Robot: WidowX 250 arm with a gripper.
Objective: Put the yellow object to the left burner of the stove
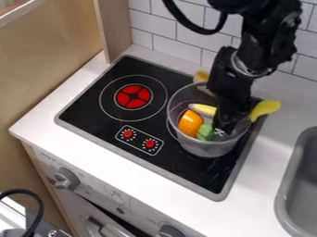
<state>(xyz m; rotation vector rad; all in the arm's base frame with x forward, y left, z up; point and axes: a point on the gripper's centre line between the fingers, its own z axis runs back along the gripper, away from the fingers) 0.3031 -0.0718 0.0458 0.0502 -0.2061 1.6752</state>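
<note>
You can read no word, brand or number here for certain. On the white front panel (pixel 93 186), you see faint print near the grey knob (pixel 66 177), too small for you to make out.

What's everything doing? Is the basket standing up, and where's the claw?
Mesh basket: upright, things inside.
Claw: down inside the basket.
Pale yellow thing: in the basket.
Orange thing: in the basket, tilted.
Green thing: in the basket, beside the orange one.
Bright yellow thing: slanted, by the basket's right rim.
Left burner: uncovered, red-centred.
</note>
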